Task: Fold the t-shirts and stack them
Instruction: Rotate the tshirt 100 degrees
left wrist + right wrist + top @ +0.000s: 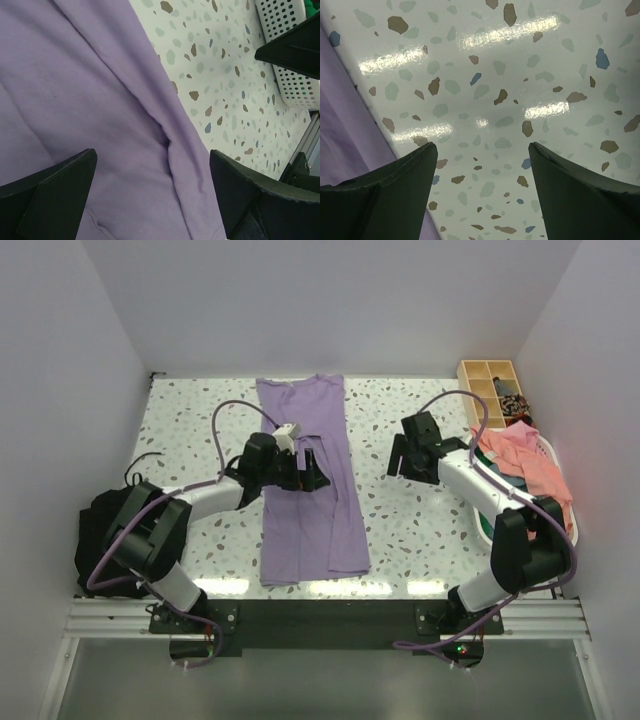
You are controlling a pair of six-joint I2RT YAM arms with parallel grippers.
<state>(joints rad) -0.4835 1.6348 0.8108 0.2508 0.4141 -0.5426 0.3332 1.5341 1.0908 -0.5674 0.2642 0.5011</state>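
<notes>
Lavender t-shirt (300,530) lies folded into a long creased strip; left tool (318,468) and right tool (398,462) spread, empty.

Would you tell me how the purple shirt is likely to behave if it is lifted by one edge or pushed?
Probably floppy: the purple shirt lies flat with soft creases and a folded layer, so it would likely drape and unfold. It looks thin and light. On the glossy table it may slide or bunch when pushed.
</notes>
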